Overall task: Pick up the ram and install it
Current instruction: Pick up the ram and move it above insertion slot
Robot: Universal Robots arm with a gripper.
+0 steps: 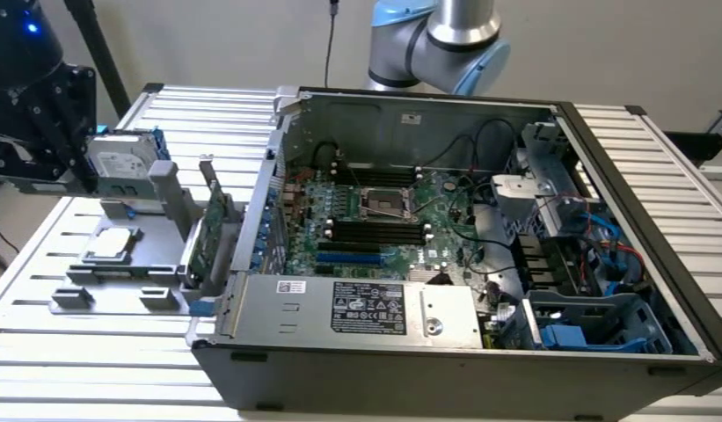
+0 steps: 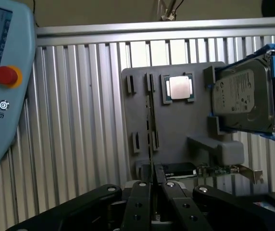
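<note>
Gripper [image 2: 153, 175] clenched on edge-on ram [image 2: 149, 120] above worktop [image 2: 80, 125] fixture [image 2: 181, 125]; slim pinch risks ram tilting, jamming at slot [image 1: 373, 233].

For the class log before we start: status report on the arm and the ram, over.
Gripper shut on the ram, seen edge-on. Over the grey fixture, outside the case. Hard drive close alongside.

Thin ram [image 2: 149, 126], dark narrow stick, seen edge-on, against grey holder [image 2: 185, 127]
</note>
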